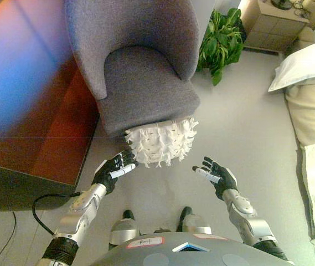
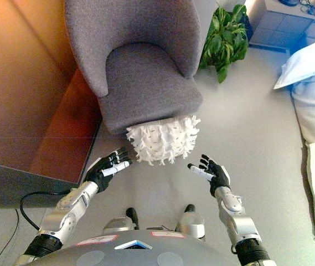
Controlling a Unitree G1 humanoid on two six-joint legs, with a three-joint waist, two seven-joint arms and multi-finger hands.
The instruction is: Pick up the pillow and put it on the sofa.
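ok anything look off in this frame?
Yes: the spiky white pillow isn't on the seat. It sits at the front edge of the grey armchair, resting on the floor. Left hand and right hand open, not gripping.

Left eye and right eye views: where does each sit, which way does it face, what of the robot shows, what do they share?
Left eye view: on the head, looking down at the floor in front; both arms enter from below, left hand and right hand with fingers open.
Right eye view: beside it, set slightly to the right, same downward aim; the same arms and hands show.
Shared: white spiky pillow against the front edge of the grey armchair, potted plant, bed at right.
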